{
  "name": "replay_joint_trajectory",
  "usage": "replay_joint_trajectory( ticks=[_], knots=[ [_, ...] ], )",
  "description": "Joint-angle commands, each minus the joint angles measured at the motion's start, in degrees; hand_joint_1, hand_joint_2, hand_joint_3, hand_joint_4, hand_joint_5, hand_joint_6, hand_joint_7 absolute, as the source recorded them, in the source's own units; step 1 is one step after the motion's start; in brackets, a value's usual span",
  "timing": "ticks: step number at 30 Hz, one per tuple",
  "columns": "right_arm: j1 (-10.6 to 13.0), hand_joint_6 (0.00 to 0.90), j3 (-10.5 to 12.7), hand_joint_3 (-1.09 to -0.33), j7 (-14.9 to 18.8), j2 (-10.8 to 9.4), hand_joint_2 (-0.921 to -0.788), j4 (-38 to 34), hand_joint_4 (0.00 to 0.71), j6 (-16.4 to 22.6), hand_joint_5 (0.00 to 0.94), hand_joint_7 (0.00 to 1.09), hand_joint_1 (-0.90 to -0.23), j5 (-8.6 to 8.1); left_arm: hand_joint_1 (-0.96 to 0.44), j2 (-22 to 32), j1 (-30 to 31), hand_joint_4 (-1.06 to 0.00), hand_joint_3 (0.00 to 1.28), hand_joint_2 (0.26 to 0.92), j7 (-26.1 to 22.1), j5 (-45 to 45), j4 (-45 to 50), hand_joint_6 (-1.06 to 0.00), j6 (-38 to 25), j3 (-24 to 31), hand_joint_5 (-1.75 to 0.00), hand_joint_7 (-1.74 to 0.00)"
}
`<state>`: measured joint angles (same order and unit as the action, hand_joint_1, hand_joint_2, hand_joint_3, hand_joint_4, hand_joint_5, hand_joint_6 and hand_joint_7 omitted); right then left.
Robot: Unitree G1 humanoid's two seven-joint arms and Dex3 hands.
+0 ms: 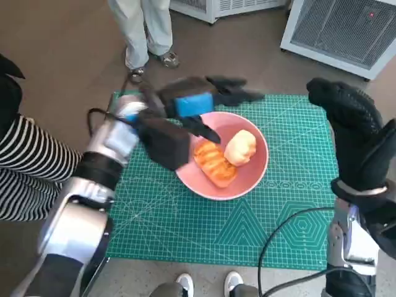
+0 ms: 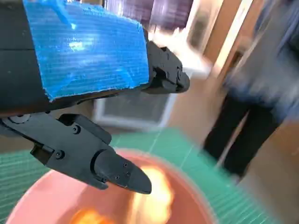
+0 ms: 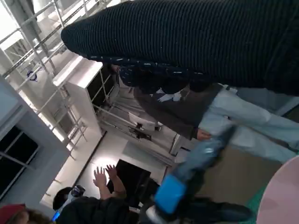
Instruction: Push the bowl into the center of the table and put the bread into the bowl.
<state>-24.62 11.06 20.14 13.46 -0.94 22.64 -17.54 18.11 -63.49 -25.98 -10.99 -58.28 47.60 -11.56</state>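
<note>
Bowl [image 1: 247,179]: set near the middle of the surface [image 1: 297,235], one counted.
Bread: two pieces lie inside, orange [image 1: 215,162] beside pale [image 1: 240,148].
Left hand [image 1: 192,114]: nearer, held above the bowl's far-left rim, fingers spread, nothing gripped.
Right hand [image 1: 346,114]: raised well apart; grip cannot be told.

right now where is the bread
In the head view both pieces of bread lie inside the pink bowl near the middle of the green cutting mat, just beside the left hand's fingertips.
</note>
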Motion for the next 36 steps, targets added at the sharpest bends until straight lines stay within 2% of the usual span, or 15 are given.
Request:
replay_joint_trajectory(
  ticks=[1,4,11,12,14,17,24,36],
  knots=[
    [-1.61,0.113,0.00,-0.699,-0.95,0.69,-0.921,-0.91,0.181,-1.62,0.002,0.46,-0.661,1.08,-0.52,-1.62,4.59,-0.13,0.05,0.906,-5.46,11.96,3.12,-0.25,0.20,6.56,0.00,-0.02],
    [-2.46,0.115,-0.11,-0.700,-1.38,0.74,-0.921,-0.78,0.182,-2.08,0.002,0.46,-0.661,1.29,-0.58,-2.87,6.61,-0.12,0.12,0.916,-8.27,17.95,6.20,-0.25,-1.61,9.30,0.00,-0.01],
    [-2.58,0.117,-0.15,-0.699,-1.54,0.78,-0.921,-0.72,0.183,-2.27,0.002,0.46,-0.661,1.34,-0.61,-3.18,7.61,-0.11,0.17,0.921,-10.67,19.81,8.51,-0.24,-3.46,10.44,0.00,-0.01],
    [-3.80,0.118,-0.44,-0.699,-1.80,0.48,-0.921,-1.20,0.183,-2.31,0.002,0.46,-0.661,1.55,-0.61,-5.85,11.96,-0.11,0.17,0.921,-8.53,24.49,15.85,-0.24,-7.07,11.89,0.00,-0.01],
    [-5.25,0.118,-0.75,-0.687,-2.07,0.13,-0.921,-1.84,0.183,-2.28,0.002,0.46,-0.667,1.77,-0.63,-9.28,17.57,-0.10,0.29,0.921,-5.77,30.22,25.37,-0.23,-11.86,13.72,0.00,-0.01],
    [-5.77,0.120,-1.14,-0.678,-2.36,-0.40,-0.921,-2.41,0.183,-1.73,0.002,0.46,-0.674,2.33,-0.64,-11.30,22.28,-0.09,0.38,0.921,-4.99,33.88,31.06,-0.23,-14.99,14.30,0.00,-0.01],
    [-6.22,0.119,-1.44,-0.675,-2.59,-1.02,-0.921,-4.37,0.185,0.04,0.002,0.46,-0.681,3.40,-0.65,-10.90,27.54,-0.07,0.37,0.921,-6.45,34.49,36.79,-0.22,-18.07,14.08,0.00,-0.01],
    [-5.69,0.113,-2.08,-0.672,-2.45,-1.49,-0.921,-6.78,0.185,2.33,0.002,0.46,-0.713,3.34,-0.67,-11.79,30.38,-0.07,0.33,0.921,-5.41,31.34,39.33,-0.22,-17.68,14.74,0.00,-0.02]
  ],
)
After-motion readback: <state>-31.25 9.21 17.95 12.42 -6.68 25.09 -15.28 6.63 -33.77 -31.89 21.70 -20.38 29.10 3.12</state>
